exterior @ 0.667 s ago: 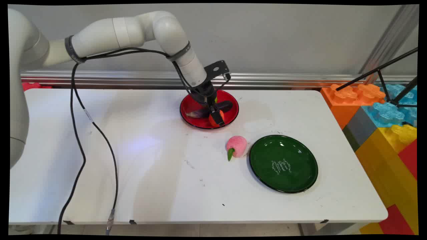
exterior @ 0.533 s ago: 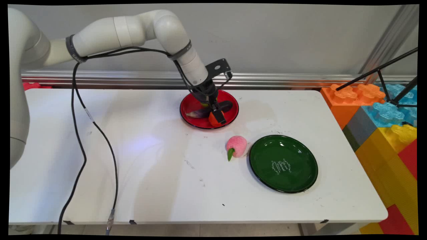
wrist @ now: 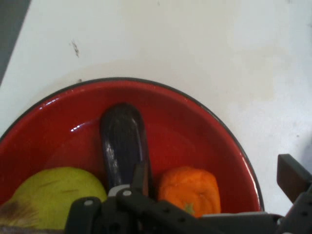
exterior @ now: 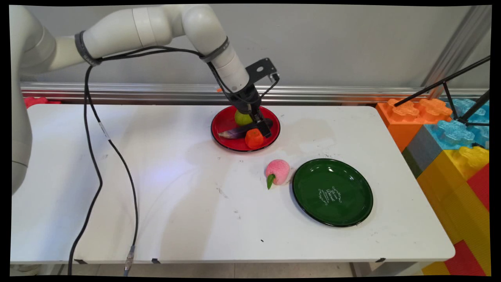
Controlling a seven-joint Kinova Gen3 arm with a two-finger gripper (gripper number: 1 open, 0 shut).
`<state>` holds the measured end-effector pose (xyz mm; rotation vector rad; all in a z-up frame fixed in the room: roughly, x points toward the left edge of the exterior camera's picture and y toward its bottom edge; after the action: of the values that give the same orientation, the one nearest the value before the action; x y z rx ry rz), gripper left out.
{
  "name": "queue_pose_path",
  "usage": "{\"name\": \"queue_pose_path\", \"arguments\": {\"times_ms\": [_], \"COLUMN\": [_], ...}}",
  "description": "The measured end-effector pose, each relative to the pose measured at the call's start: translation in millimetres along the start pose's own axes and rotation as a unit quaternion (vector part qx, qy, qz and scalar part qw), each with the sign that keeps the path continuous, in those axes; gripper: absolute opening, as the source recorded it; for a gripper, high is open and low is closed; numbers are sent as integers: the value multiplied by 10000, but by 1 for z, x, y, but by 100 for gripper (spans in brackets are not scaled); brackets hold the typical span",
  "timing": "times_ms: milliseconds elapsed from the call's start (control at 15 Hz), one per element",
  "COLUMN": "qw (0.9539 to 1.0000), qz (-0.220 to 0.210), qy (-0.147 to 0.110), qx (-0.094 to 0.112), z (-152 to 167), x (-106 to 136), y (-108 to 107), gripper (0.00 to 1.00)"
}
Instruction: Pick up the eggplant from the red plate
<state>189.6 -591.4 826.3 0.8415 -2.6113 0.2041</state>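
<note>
Gripper | fingers apart | above red plate | orange fruit between fingers, unclamped

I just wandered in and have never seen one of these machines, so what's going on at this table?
A white robot arm is reaching over a red plate at the back of the table. Its black gripper hangs open just above an eggplant, with an orange fruit and a green pear on the same plate; it holds nothing. Nearer the front, a pink peach lies on the table beside a green plate.
</note>
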Motion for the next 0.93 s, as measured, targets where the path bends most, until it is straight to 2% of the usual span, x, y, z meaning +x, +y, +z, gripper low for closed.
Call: {"name": "queue_pose_path", "arguments": {"times_ms": [400, 733, 933], "qw": [9983, 9920, 9884], "qz": [-463, -1008, -1234], "qy": [201, 357, 374], "qx": [306, 668, 804], "z": [-17, -30, -40], "x": [13, 13, 9], "y": [17, 25, 26], "gripper": [100, 100, 100]}}
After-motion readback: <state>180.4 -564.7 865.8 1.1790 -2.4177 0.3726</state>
